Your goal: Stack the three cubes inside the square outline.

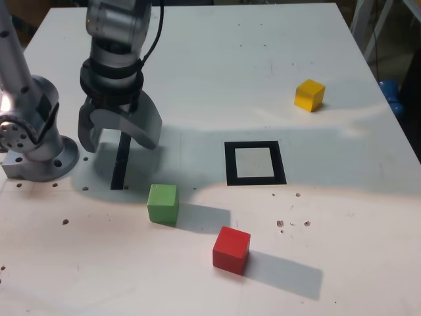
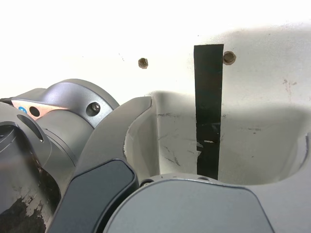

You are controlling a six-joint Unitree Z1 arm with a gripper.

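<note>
Open pincer [image 1: 120, 140] over black strip [image 1: 120, 164]

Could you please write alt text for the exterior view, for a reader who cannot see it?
A grey robot arm's open gripper hangs empty over a thin black strip on a white table. A green cube and a red cube lie nearer the camera, a yellow cube far right, all outside the empty square outline.

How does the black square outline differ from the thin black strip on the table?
The square outline is a closed border around a pale centre; the strip is one straight line. The outline lies clear of the arm; the strip lies under the open gripper. Both are flat black marks on the white table.
</note>
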